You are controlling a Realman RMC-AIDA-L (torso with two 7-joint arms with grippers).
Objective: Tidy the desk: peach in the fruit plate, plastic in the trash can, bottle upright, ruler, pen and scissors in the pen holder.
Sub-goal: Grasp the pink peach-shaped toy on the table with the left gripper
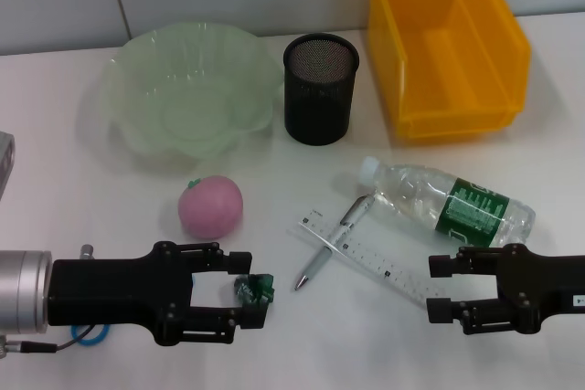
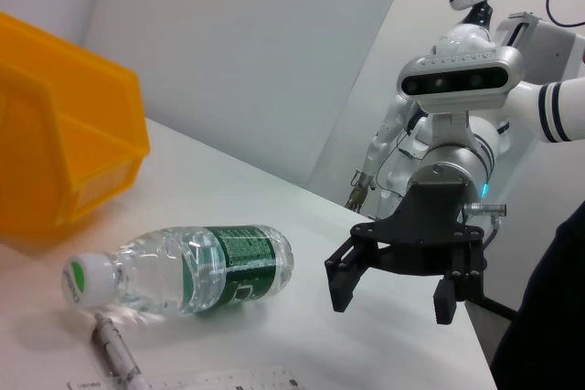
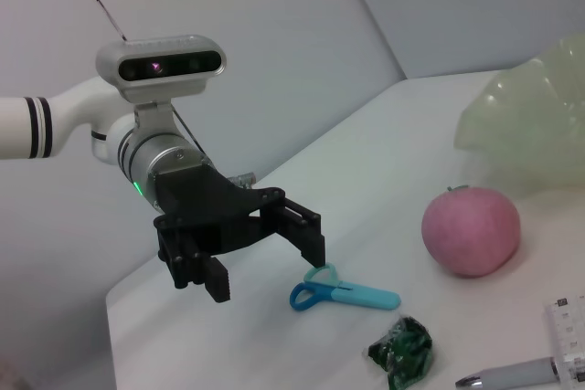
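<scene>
Left gripper (image 1: 245,291) near-left, fingers spread above green plastic (image 1: 255,289) | scissors (image 3: 345,295) beneath arm: snag risk | peach (image 1: 210,206) just beyond may roll if nudged | pen (image 1: 333,242) across ruler (image 1: 370,256), centre | bottle (image 1: 445,202) lying, could roll | right gripper (image 1: 445,288) near-right, fingers spread, empty.

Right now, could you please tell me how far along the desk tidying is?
Nothing looks done. The peach sits on the table beside the fruit plate, the bottle lies on its side, and the pen and ruler lie outside the pen holder. The scissors and green plastic are on the table too. The left gripper is open above the plastic; the right gripper is open and empty.
</scene>
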